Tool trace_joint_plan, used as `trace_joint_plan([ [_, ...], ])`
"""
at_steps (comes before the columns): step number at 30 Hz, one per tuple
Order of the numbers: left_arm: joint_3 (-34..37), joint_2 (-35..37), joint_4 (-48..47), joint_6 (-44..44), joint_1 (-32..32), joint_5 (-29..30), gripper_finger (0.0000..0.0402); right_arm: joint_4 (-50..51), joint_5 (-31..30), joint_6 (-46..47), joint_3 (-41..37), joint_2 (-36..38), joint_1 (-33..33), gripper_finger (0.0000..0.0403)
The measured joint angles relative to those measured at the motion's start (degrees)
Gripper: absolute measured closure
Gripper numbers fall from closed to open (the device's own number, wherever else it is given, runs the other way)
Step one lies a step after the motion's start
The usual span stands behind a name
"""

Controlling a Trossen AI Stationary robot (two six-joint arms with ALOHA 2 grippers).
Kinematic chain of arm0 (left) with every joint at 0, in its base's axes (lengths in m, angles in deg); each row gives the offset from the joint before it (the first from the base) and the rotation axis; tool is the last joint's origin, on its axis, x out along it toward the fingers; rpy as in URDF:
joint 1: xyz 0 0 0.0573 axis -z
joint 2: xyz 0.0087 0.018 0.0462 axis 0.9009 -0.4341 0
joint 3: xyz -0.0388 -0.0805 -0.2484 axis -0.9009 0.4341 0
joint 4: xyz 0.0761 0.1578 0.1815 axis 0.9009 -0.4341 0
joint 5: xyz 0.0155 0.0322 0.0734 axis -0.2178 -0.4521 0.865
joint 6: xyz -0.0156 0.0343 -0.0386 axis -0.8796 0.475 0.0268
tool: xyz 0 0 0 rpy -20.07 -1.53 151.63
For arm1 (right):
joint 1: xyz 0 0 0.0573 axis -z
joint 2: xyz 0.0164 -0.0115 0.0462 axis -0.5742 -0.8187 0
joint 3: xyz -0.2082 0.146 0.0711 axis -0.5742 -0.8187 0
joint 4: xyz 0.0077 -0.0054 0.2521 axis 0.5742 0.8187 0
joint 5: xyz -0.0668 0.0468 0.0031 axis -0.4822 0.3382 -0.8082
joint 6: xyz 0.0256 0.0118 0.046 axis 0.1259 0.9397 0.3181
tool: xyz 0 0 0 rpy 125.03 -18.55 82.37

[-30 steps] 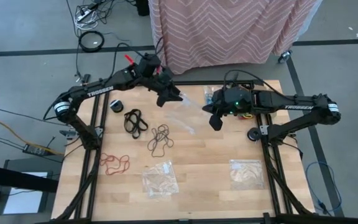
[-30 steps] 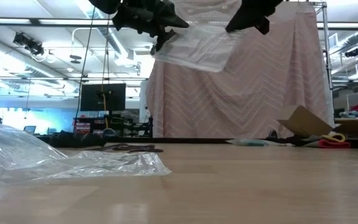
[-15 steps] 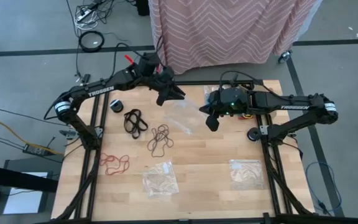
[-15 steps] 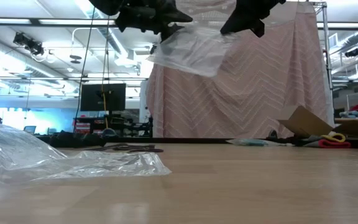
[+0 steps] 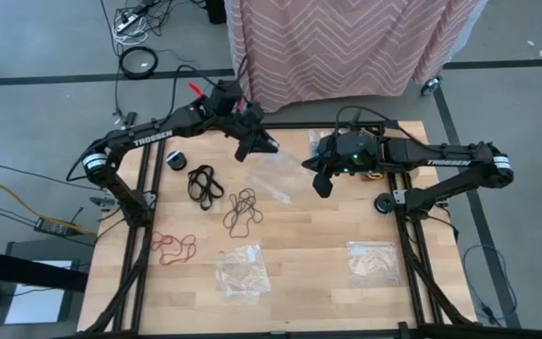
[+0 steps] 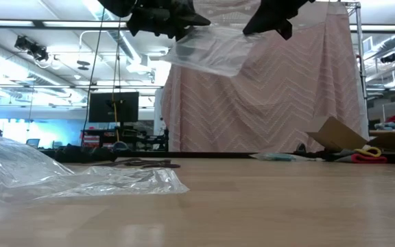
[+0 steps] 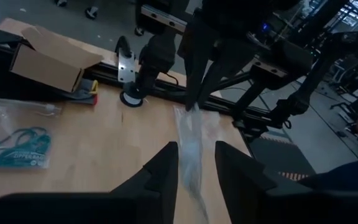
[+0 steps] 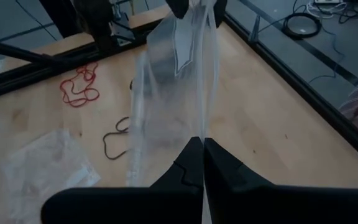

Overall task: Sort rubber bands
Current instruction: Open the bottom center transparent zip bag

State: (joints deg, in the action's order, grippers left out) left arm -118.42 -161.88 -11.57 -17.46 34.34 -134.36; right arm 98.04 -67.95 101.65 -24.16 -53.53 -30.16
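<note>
A clear plastic bag (image 5: 285,169) hangs in the air between my two grippers, above the table's far middle. My right gripper (image 8: 202,152) is shut on its near end. My left gripper (image 7: 194,165) stands at the bag's other end, fingers partly apart, with the bag's edge (image 7: 190,146) running between them. The rubber bands lie flat on the table: a black cluster (image 5: 205,182), a dark brown one (image 5: 243,209), a red one (image 5: 172,247). A teal one (image 7: 11,146) lies at the far right. My left gripper has a finger (image 7: 166,171) on either side of the bag's edge; whether either touches it, I cannot tell. My right gripper pinches the bag's edge (image 8: 199,134) between its two shut fingers, slanting downward from the table's right. The bag is lifted clear of the table and stretches away toward the left gripper.
Two more clear bags lie near the front edge (image 5: 243,271) (image 5: 373,262). A small black roll (image 5: 177,160) sits at the far left. A cardboard box (image 7: 48,59) stands at the far right. A patterned cloth (image 5: 346,47) hangs behind the table.
My left gripper's fingers have drawn closer together around the bag's end. The bag, which sagged lower between the grippers, now hangs flatter and a little higher. Both arms have stayed about where they were.
</note>
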Motion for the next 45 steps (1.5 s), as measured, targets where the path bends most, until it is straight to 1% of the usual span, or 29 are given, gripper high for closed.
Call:
trace_joint_plan([
  [4,0.00,-0.01,0.03,-0.09,-0.49,0.16,0.0276,0.07,0.01,0.00,0.00,0.38,-0.02,0.0403],
  [12,0.00,0.01,0.04,-0.28,-0.46,0.20,0.0276,0.19,-0.27,-0.02,0.00,0.38,-0.02,0.0403],
  [15,0.00,0.01,0.04,-0.28,-0.46,0.22,0.0286,0.22,-0.27,-0.04,-0.02,0.38,-0.02,0.0403],
  [22,0.00,0.01,0.06,-0.28,-0.46,-0.65,0.0331,0.13,-0.34,-0.24,-0.02,0.38,0.00,0.0403],
  [29,0.00,0.01,0.06,-0.28,-0.46,-0.87,0.0350,-0.37,-0.50,-0.35,-0.02,0.38,0.01,0.0403],
  [36,0.00,0.05,0.06,-0.20,-0.46,-1.76,0.0356,-2.60,-0.49,-0.35,-0.02,0.38,0.77,0.0403],
  [45,0.00,0.06,0.26,-0.06,-0.46,-2.20,0.0356,-2.63,-0.45,-0.22,-0.04,0.75,0.92,0.0403],
])
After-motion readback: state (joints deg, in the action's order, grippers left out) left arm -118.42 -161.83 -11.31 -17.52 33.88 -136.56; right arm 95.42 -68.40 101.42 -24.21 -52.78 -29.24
